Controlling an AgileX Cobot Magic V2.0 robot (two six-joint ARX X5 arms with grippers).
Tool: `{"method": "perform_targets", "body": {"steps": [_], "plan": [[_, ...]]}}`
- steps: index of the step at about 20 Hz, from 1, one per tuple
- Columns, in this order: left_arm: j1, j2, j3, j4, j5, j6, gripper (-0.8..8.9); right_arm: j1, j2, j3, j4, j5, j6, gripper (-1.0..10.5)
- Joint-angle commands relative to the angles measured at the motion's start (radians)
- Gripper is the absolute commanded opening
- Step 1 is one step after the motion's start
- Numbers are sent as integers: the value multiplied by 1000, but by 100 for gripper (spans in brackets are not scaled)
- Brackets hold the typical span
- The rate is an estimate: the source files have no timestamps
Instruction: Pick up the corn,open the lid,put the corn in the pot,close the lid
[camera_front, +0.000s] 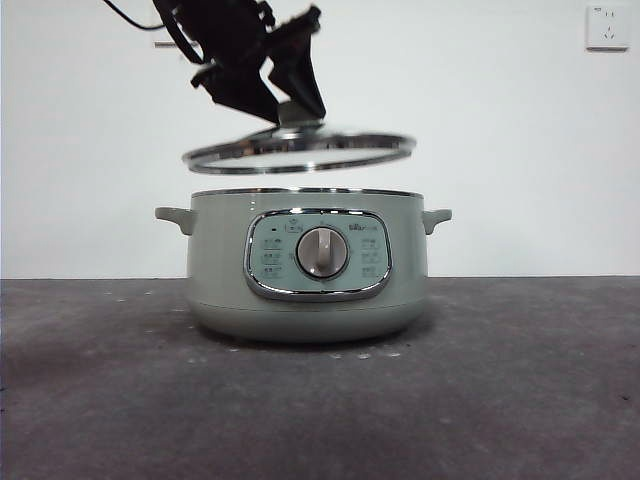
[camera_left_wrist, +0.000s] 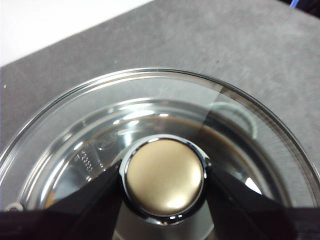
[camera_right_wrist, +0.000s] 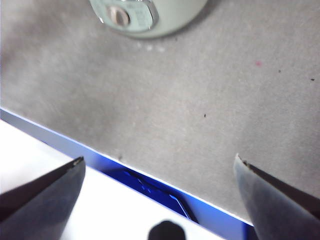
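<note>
Front view shows the tabletop, dark grey and matte, running to a white wall with a socket plate high at the right. On it, about midway along its width and back from the near edge, stands the pot, sage-green, its control panel and silver dial facing the camera and a small handle on each side. What lies inside the pot cannot be made out: the front view looks level at its wall, and through the glass in the left wrist view only shiny inner wall and reflections appear. The corn is not visible in any view.

The lid hangs just above the pot's rim, apart from it and slightly tilted. The left gripper comes down from the upper left, its jaws clenched on the lid's knob, one jaw pressing each side.

The right gripper waits over the tabletop's near edge, well apart from the pot, jaws spread wide with nothing between them.
</note>
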Motion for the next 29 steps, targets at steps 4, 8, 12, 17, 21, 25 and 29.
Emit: {"method": "perform_targets", "body": {"steps": [4,8,12,17,21,25,29], "plan": [[-10,39,21,66,0,11,-8,1,-30,-10,-25,2,29,500],[-18,56,21,65,-13,11,-9,1,-30,-13,-25,10,27,500],[-22,58,21,65,-14,12,-9,1,-30,-13,-25,18,26,500],[-22,59,21,58,-14,13,-9,1,-30,-13,-25,19,24,500],[-24,72,21,40,-13,15,-9,1,-30,-13,-25,27,20,500],[-26,89,21,12,-14,27,-9,1,-30,-13,-25,32,18,500],[-26,90,21,1,-13,27,-8,1,-30,-13,-25,42,18,500]]}}
